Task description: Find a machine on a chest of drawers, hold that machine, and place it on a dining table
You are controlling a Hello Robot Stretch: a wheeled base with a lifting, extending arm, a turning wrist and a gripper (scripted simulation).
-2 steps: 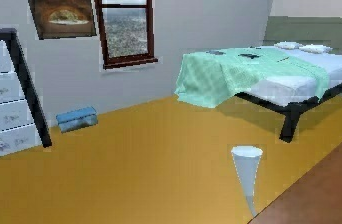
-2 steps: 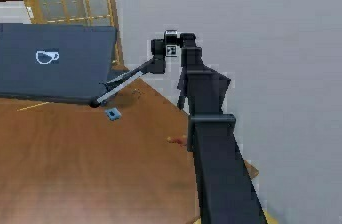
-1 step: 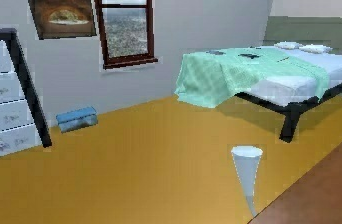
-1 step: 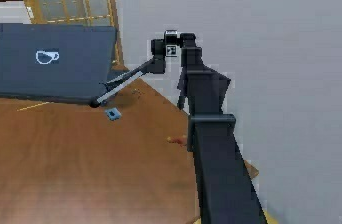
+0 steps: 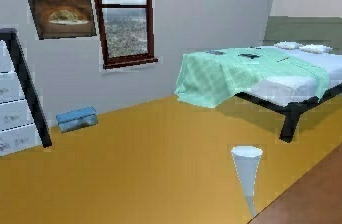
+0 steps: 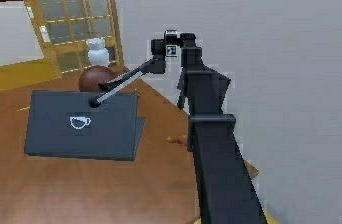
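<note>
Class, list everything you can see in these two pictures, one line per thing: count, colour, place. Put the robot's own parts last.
Chest of drawers: one, white drawers in a dark frame, forward view's left edge.
Picture: one, brownish, on the wall, upper left.
Window: one, dark reddish frame, beside the picture.
Box: one, blue, on the floor by the wall.
Bed: one, dark frame, forward view's right.
Blanket: one, green, on the bed.
Pillows: two, white, at the bed's head.
Cone: one, white, lower right.
Table: one, brown, arm side view.
Laptop: one, dark grey, open on the table.
Round thing: one, reddish brown, behind the laptop.
Arm: one, dark.
Hand: one, dark, by the round thing; cannot tell whether it holds anything.
</note>
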